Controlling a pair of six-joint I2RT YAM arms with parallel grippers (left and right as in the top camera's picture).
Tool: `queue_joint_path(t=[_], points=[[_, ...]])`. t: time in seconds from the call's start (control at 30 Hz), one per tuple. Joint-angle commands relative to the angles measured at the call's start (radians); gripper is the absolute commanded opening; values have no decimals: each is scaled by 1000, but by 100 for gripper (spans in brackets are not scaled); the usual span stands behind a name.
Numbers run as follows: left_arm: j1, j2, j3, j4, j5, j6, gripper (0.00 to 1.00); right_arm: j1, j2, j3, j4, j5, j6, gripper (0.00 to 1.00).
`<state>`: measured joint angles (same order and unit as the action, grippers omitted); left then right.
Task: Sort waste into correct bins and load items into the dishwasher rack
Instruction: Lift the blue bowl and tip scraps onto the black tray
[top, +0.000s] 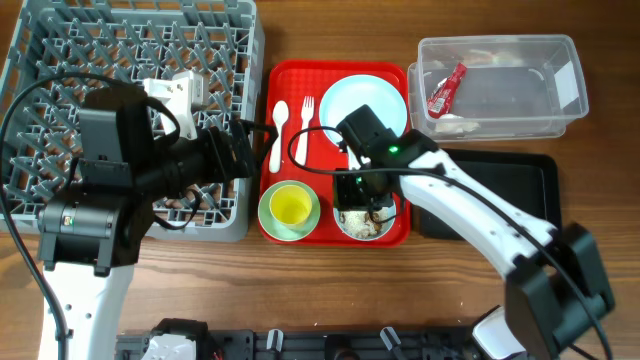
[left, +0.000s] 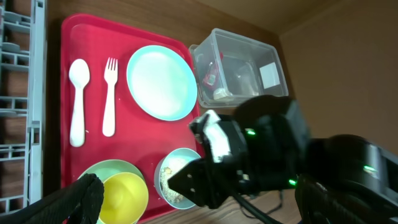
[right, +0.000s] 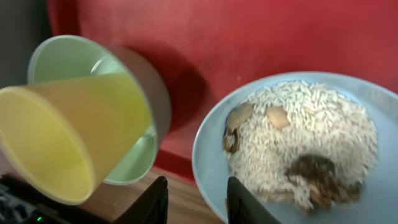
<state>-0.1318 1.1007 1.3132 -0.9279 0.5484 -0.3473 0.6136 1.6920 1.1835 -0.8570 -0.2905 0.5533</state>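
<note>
My right gripper (top: 362, 195) (right: 198, 202) is closing, its fingers astride the near rim of a pale blue bowl (right: 208, 155) of rice-like food scraps (right: 311, 143) on the red tray (top: 300, 80). Beside it the yellow cup (top: 290, 206) (right: 56, 143) leans in the second pale green bowl (top: 270, 222). The plate (top: 365, 100), white spoon (top: 279, 135) and fork (top: 306, 120) lie on the tray. The red wrapper (top: 446, 90) lies in the clear tub (top: 500, 110). My left gripper (top: 240, 150) hovers open and empty at the grey rack's (top: 60, 60) right edge.
The black tray (top: 500, 200) lies right of the red tray, partly under my right arm. The rack fills the left of the table. Bare wood runs along the front edge. The left arm's cable hangs over the rack.
</note>
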Motion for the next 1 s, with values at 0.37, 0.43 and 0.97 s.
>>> queue_joint_path(t=[0.37, 0.43, 0.97], points=[[-4, -1, 22, 2, 16, -9, 100, 33, 176, -7, 6, 101, -3, 13], [-4, -1, 22, 2, 16, -8, 100, 23, 176, -7, -6, 199, 1, 9], [-4, -1, 22, 2, 16, -9, 100, -61, -87, 68, -46, 198, 14, 4]])
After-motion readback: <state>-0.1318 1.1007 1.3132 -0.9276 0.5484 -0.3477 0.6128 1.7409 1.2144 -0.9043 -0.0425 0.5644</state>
